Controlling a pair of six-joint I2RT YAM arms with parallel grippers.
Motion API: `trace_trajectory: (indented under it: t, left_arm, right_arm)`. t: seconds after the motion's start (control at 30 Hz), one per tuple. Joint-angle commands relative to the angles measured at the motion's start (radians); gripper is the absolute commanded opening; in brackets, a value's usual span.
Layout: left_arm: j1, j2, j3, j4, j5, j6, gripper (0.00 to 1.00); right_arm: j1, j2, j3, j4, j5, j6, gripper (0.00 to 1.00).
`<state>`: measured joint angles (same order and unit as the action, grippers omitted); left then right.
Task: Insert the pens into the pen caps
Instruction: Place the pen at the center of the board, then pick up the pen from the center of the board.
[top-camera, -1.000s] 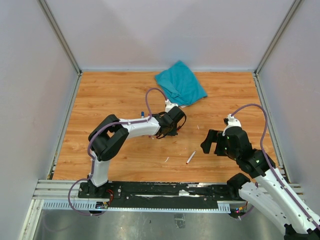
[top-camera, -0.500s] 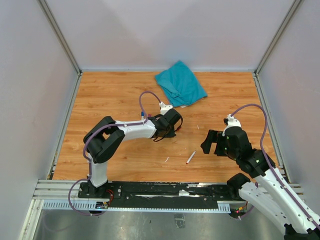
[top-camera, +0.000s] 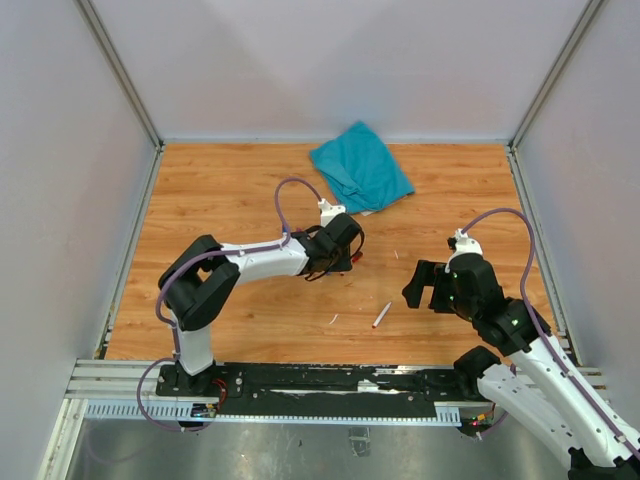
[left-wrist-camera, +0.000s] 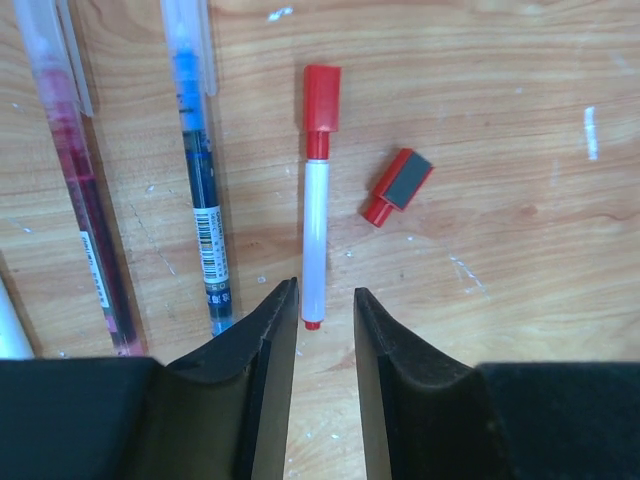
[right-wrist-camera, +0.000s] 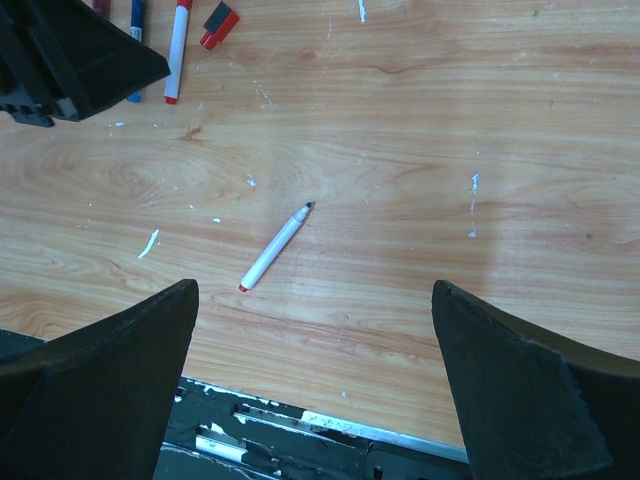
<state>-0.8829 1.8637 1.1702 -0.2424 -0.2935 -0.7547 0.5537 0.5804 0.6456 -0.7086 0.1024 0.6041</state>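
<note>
Left pincer (left-wrist-camera: 326, 290) has loosened around red-capped pen (left-wrist-camera: 316, 230), beside barcode-labelled blue pen (left-wrist-camera: 205, 200)

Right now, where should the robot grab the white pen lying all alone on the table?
Grab the white pen around the middle of its barrel, coming straight down from above. It lies flat and slanted on the wooden table, so the open right end effector, probably the nearest, should straddle it crosswise.

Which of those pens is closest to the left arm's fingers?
The white pen with the red cap. Its bare end lies right at the gap between the left fingers, while the blue pen and the pink pen lie off to one side.
</note>
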Motion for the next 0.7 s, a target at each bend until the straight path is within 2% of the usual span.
trace_trajectory:
  t: [0.0, 0.3, 0.43, 0.57, 0.67]
  left_arm:
    - [0.003, -0.094, -0.006, -0.005, -0.018, 0.079, 0.34]
    - [-0.005, -0.067, 0.047, 0.002, 0.031, 0.301, 0.32]
    - [-0.049, -0.095, 0.023, 0.054, 0.057, 0.386, 0.33]
    - [-0.137, -0.100, 0.006, 0.074, 0.052, 0.395, 0.36]
    - [-0.206, -0.096, -0.013, 0.087, 0.056, 0.349, 0.37]
  right_arm:
    - [-0.021, 0.002, -0.010, -0.013, 0.044, 0.003, 1.00]
    - [-0.020, -0.003, -0.008, -0.020, 0.030, -0.023, 1.00]
    - [-0.020, -0.005, -0.008, -0.039, 0.045, -0.017, 1.00]
    - [-0.020, -0.016, 0.010, -0.098, 0.123, 0.043, 1.00]
    - [-0.020, -0.058, 0.037, -0.151, 0.184, 0.089, 1.00]
